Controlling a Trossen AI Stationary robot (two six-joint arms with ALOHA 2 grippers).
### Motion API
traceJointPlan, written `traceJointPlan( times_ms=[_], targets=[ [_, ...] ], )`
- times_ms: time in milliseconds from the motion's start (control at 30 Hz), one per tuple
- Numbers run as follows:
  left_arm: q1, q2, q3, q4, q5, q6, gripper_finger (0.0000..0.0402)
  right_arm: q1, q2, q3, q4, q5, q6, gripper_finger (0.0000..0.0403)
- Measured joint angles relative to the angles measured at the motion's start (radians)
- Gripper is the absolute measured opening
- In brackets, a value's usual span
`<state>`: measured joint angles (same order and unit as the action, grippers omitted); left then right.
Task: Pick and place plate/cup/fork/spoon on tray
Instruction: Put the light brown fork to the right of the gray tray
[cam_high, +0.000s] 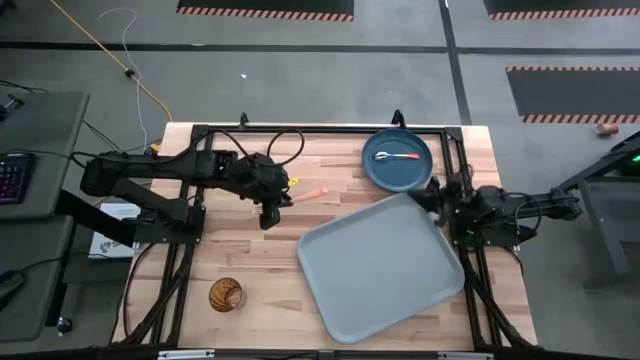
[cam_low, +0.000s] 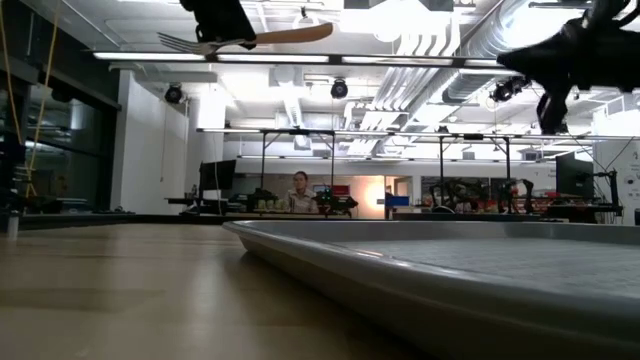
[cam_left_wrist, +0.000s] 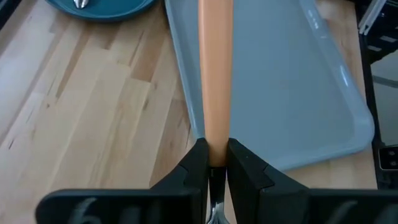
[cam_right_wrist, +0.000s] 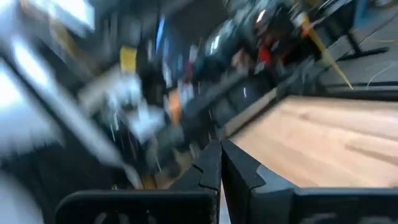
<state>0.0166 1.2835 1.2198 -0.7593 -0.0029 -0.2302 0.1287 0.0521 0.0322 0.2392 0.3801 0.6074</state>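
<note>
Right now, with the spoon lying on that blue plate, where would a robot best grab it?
Probably the spoon's reddish handle, from straight above: it lies flat across the plate, slim enough for a tool's fingers to close across its narrow width.

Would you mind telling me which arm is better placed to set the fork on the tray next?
Left. The left gripper already holds the fork raised beside the tray, handle pointing toward it. The right gripper sits at the tray's far corner, jaws shut and empty.
</note>
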Motion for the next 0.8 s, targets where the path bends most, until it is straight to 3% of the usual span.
traceJointPlan(
  times_ms=[233, 400, 633, 800],
  targets=[
    [0.0, 0.0, 0.0, 0.0, -0.001, 0.0, 0.0029, 0.0, 0.0, 0.0, 0.233, 0.229, 0.1, 0.0],
    [0.0, 0.0, 0.0, 0.003, -0.001, 0.023, 0.0029, 0.0, 0.056, 0.0, 0.378, 0.175, 0.146, 0.0],
    [0.004, 0.022, 0.0, 0.01, -0.007, 0.059, 0.0029, 0.0, 0.391, 0.123, 0.423, 0.154, 0.243, 0.0012],
    [0.004, 0.059, 0.0, 0.002, -0.009, 0.084, 0.0028, -0.008, 0.699, 0.288, 0.343, 0.09, 0.347, 0.007]
  ],
)
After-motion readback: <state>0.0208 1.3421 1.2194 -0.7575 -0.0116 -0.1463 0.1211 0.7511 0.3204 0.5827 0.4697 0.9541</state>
